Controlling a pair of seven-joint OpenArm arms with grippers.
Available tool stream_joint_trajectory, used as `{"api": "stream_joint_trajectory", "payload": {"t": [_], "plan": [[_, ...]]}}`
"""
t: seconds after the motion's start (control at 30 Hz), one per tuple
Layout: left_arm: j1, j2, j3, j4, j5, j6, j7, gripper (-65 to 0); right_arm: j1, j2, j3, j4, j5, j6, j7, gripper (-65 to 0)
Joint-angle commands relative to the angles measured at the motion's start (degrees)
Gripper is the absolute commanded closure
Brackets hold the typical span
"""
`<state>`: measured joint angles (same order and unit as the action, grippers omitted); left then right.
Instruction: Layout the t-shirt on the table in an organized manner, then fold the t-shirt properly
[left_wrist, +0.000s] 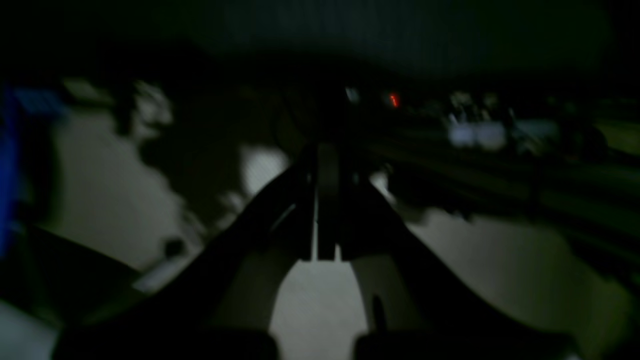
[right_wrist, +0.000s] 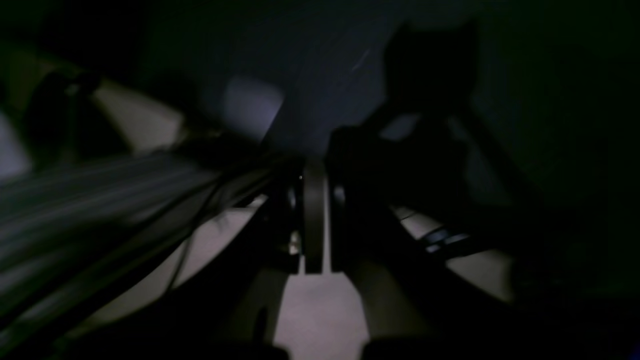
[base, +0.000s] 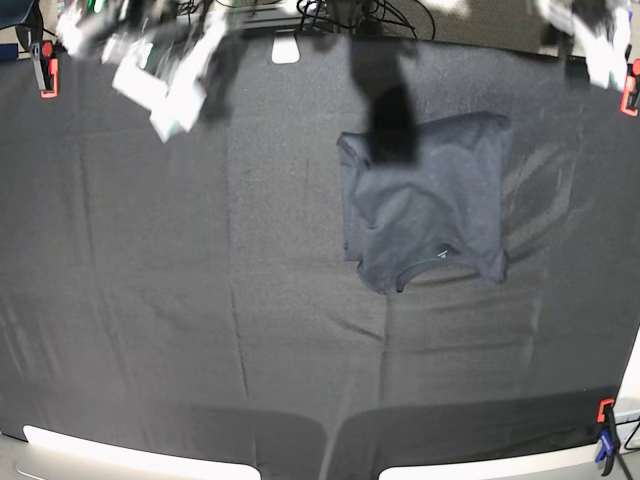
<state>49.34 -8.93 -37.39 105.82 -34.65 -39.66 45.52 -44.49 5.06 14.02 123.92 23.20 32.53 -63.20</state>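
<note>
Both wrist views are dim and motion-smeared; the base view is evenly lit, bowed at its edges, blurred around twelve o'clock.

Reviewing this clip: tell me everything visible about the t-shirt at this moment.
The t-shirt is dark navy-grey, soft cloth, folded into a compact, roughly square bundle with its collar opening at the near edge. It lies flat on the black-clothed table, right of centre in the base view. A blurred dark shadow falls across its far edge, left of the middle, in that view. No gripper holds it.

one t-shirt (base: 425, 200), one table (base: 150, 300), three red clamps (base: 45, 75), one blue clamp (base: 603, 452)
</note>
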Motion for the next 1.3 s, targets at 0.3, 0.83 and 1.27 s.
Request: {"api": "stream_joint_trajectory", "payload": {"t": [0.3, 0.83, 1.27], "plan": [[-0.5, -1.3, -0.3, -31.6, -2.6, -0.3, -4.6, 0.0, -4.2, 0.3, -3.5, -26.4, -5.5, 0.5, 6.9, 0.0], [-22.5, -6.8, -0.3, -74.0, 22.6, -0.3, -36.8, -5.7, 29.2, 8.2, -3.6, -87.7, -13.0, 0.3, 31.0, 0.0], [-33.5, 3.0, -0.3, -77.3, 30.1, 9.9, -37.7, -13.8, 36.7, 7.1, -3.6, -92.5, -13.0, 0.7, 38.6, -15.2]]}}
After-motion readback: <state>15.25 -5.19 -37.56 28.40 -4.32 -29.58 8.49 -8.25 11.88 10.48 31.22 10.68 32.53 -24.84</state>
